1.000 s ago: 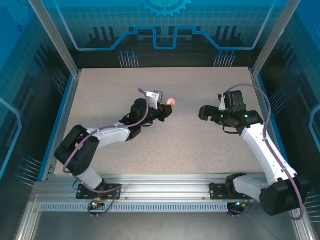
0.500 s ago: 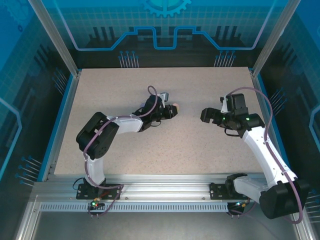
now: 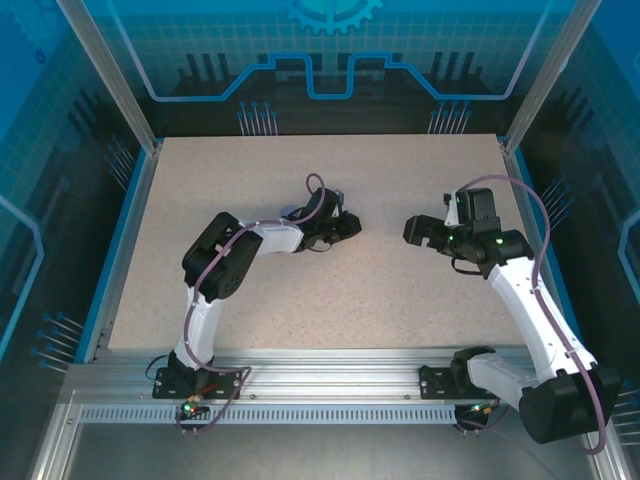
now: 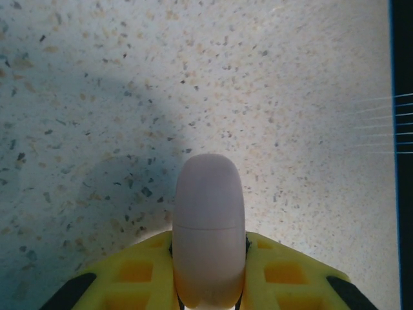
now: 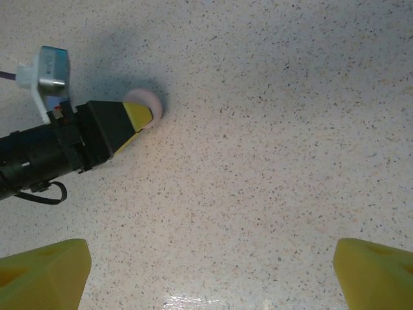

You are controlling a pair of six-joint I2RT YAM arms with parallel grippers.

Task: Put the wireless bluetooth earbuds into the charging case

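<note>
Speckled tabletop (image 3: 200, 180) lies close beneath the left gripper (image 3: 346, 226), which pinches one end of the pale pink case (image 4: 208, 206). Its seam juts past the fingertips, the case being lowered toward the tabletop, the right gripper (image 3: 416, 230) spread wide opposite.

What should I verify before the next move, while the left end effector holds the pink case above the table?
1. Left end effector shut firmly on the pink case: ok.
2. Case open to receive earbuds: not ok, its seam looks closed.
3. Right end effector open and holding nothing: ok.
4. Case touching the table: cannot tell.
5. Position of the earbuds known: cannot tell.
</note>
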